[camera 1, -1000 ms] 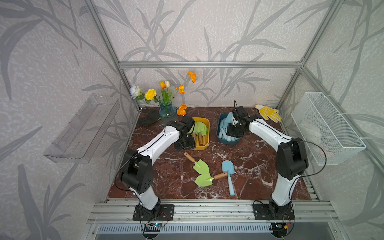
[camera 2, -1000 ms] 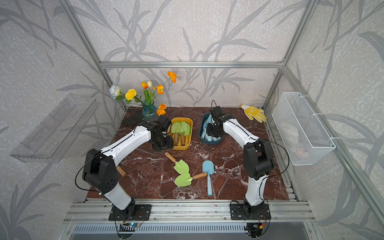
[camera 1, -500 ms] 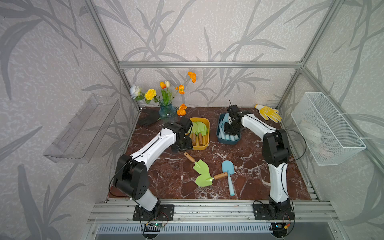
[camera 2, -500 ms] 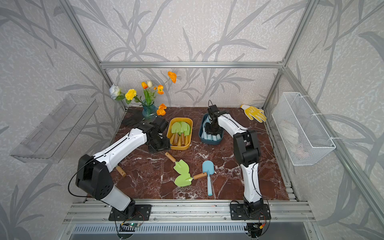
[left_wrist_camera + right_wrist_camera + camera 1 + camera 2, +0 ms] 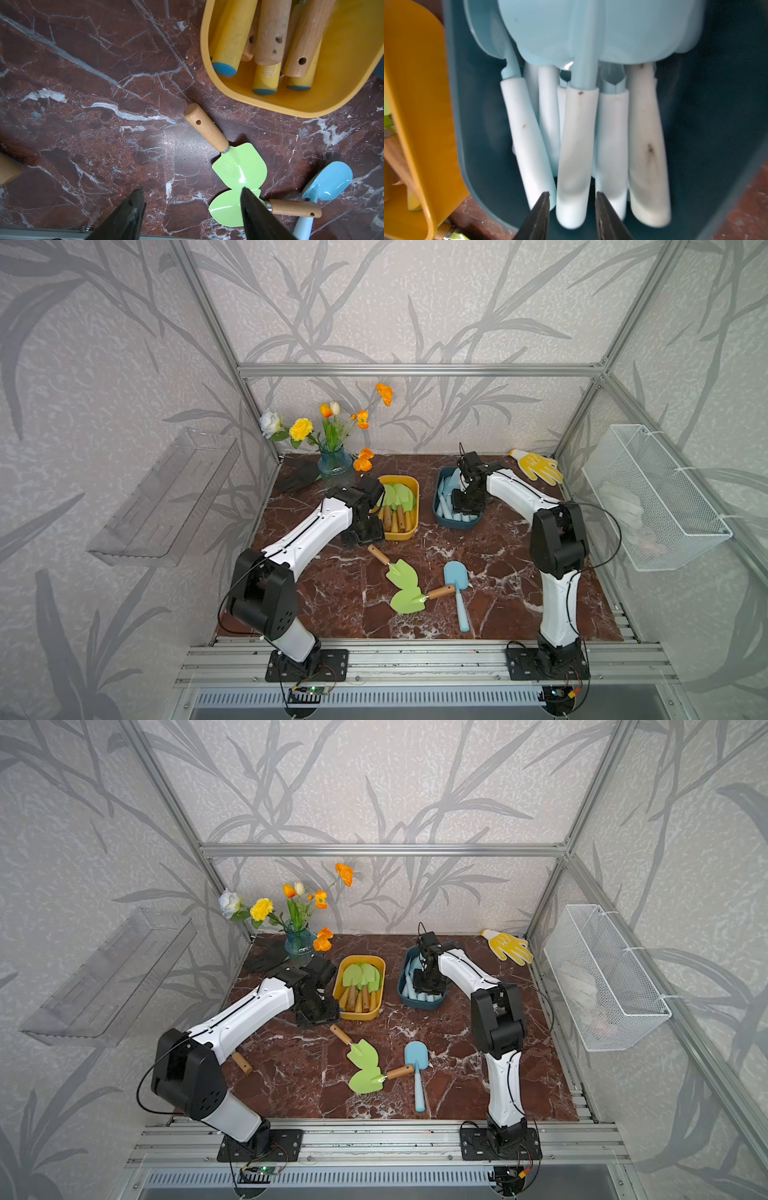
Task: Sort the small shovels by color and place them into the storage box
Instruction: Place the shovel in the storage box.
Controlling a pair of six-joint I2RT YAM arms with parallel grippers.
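Observation:
Two small shovels with lime-green blades and wooden handles (image 5: 400,571) (image 5: 410,600) lie overlapping mid-table, and a pale blue shovel (image 5: 457,587) lies beside them. More green shovels fill the yellow storage box (image 5: 417,506). Several blue ones lie in the dark blue box (image 5: 436,506). My left gripper (image 5: 191,199) hangs open over bare marble by the yellow box's near corner (image 5: 363,531), holding nothing. My right gripper (image 5: 572,199) reaches down into the blue box (image 5: 465,506). Its jaws stand slightly apart on either side of a pale handle (image 5: 577,145), with a gap on each side.
At the back left a blue vase of flowers (image 5: 334,462) stands beside a black glove (image 5: 299,477); a yellow glove (image 5: 538,466) lies back right. A wooden handle (image 5: 241,1063) pokes out under my left arm. A wire basket (image 5: 652,497) and a clear shelf (image 5: 166,497) hang on the side walls.
My right gripper's jaws have parted from the blue shovel's handle inside the blue box, and that arm's elbow has shifted. My left gripper has drifted slightly toward the front.

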